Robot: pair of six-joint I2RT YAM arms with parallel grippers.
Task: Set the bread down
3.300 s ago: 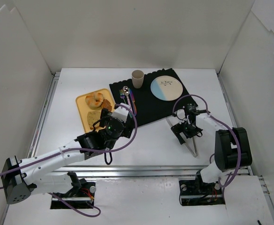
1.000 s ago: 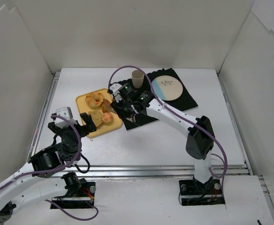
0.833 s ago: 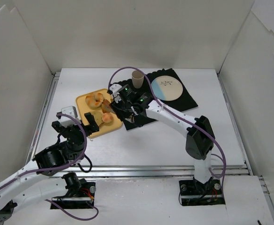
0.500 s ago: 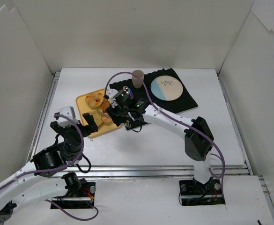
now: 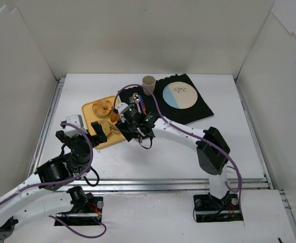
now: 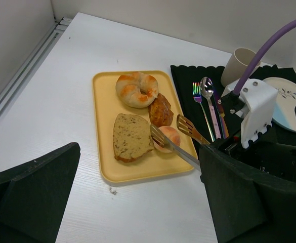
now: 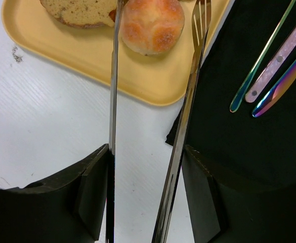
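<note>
Status: bread (image 7: pixel 152 25) by right edge of tray (image 7: pixel 87 55), unlifted | right hand (image 7: pixel 150 197) pinches tongs (image 7: pixel 184 126), tips flanking it | left hand (image 6: pixel 137 202) spread, empty | lift, placing remain

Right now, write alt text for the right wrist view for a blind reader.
Metal tongs, held in the right end effector, straddle the bread on a yellow tray. Cutlery lies on a black mat to the right.

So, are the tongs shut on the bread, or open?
Open. The bread lies on the tray between the tongs, with a gap at the right blade.
</note>
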